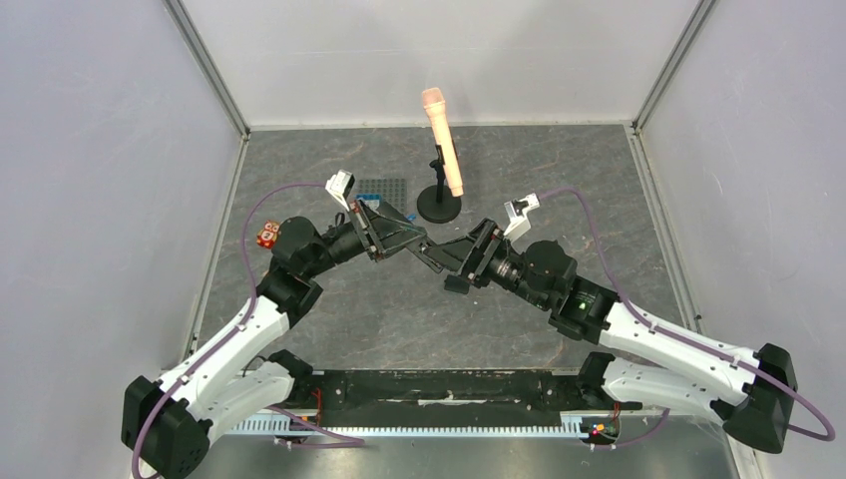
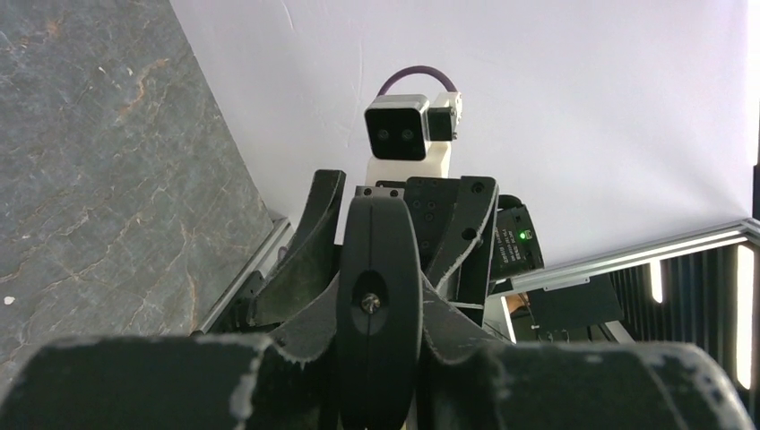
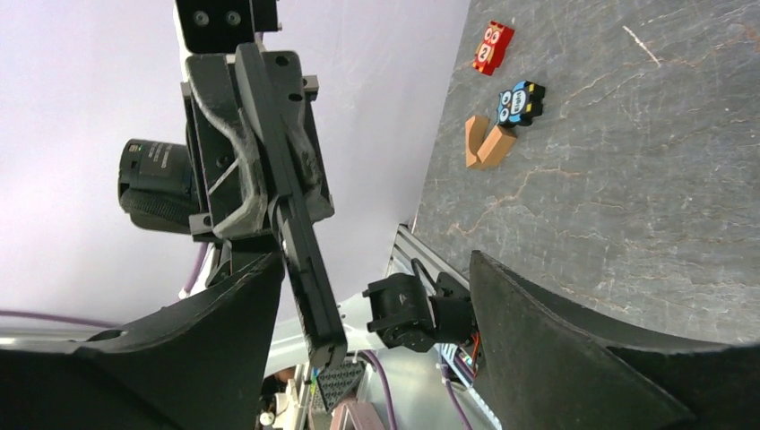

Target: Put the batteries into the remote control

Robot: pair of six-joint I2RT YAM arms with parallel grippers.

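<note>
Top external view: the arms meet mid-table, raised off the surface. Far left, a small red toy brick (image 1: 266,234) lies on the grey stone-pattern table (image 1: 399,319). Left gripper (image 1: 391,239): fingers clamped on one end of the remote control (image 3: 303,264), a slim flat matt-black plastic bar. It juts toward the right arm, held in the air. Behind stands a peach microphone on black stand (image 1: 442,150). Right gripper (image 3: 375,278): fingers spread wide, straddling the bar's free end without touching it. Risk: the bar is gripped at one end only, so an off-centre squeeze from the right could lever it, twisting or slipping it loose. Batteries not seen in any view. Back cover on or off: cannot tell.
</note>
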